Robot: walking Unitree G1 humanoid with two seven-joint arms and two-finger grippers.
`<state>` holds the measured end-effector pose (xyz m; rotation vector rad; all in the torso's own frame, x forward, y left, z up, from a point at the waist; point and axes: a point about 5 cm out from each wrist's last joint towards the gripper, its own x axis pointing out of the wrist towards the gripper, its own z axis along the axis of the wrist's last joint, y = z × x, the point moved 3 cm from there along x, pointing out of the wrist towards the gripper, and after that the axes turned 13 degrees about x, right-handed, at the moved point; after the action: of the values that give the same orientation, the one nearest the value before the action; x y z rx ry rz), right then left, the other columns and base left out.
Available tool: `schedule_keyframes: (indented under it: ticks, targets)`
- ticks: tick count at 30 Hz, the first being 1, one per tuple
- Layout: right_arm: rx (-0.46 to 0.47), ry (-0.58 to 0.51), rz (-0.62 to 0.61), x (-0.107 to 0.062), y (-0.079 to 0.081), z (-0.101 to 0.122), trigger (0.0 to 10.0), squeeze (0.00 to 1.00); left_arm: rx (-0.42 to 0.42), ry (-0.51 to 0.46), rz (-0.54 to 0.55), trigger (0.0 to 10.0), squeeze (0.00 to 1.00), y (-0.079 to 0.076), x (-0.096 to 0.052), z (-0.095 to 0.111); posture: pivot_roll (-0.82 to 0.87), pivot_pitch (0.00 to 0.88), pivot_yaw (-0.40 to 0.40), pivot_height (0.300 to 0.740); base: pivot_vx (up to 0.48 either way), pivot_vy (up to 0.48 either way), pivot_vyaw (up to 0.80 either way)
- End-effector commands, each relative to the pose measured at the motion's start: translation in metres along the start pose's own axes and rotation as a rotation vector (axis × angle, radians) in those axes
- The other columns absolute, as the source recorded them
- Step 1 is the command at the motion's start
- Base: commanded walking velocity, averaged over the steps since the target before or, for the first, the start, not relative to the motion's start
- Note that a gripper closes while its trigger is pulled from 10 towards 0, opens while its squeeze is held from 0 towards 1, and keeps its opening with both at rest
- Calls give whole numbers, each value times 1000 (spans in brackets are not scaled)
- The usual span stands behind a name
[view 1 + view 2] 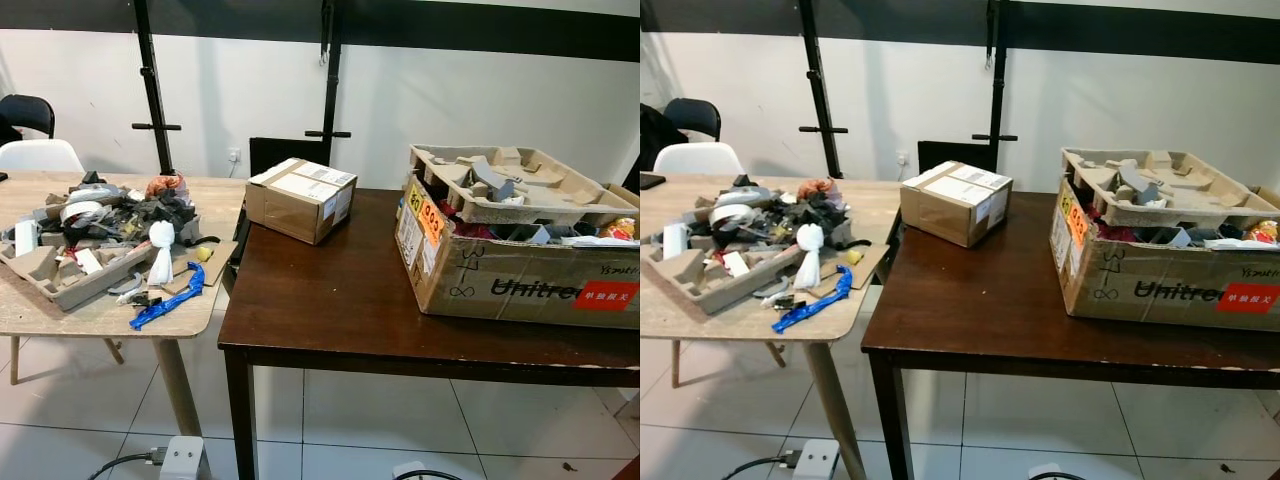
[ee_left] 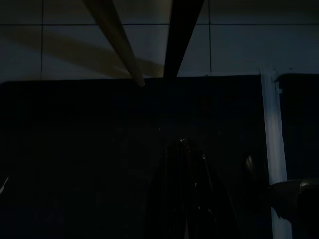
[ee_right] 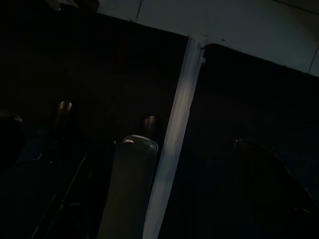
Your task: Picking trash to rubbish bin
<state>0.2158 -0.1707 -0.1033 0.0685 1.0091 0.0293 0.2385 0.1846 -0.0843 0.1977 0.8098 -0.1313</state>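
Left eye view: trash (image 1: 110, 235) lies heaped on the pale left desk (image 1: 30, 310). On the dark right desk (image 1: 340, 300) sit a small box (image 1: 298, 198) and, far right, a big box (image 1: 520, 260). Both wrist views are dark; jaws' state cannot be told.

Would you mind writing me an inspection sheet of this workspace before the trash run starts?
Surface: light wooden table on the left, dark wooden table butted beside it.
Job's things: trash pile on the light table, with a blue plastic piece near its front edge.
Clutter: small sealed carton and large open cardboard box full of scraps on the dark table.
Grippers: both arms are moving; wrist views too dark to judge.
Cables: power strip with lead on the tiled floor.
Surroundings: white chair, black chair, black stand poles against a white wall.
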Motion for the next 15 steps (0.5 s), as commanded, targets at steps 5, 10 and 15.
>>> schedule_keyframes:
  ticks: [5,10,15]
  targets:
    - [0,10,1,0,0,-4,10000,0,19,29,-19,10000,0,-4,-1,-7,56,0,-28,740,0,335,0]
    - [0,10,2,0,1,-4,10000,0,25,30,-21,10000,0,-3,-1,-8,56,0,-28,740,0,344,0]
    - [-3,7,3,0,1,-3,10000,0,35,36,-23,10000,0,-3,-1,-9,58,0,-28,740,0,269,0]
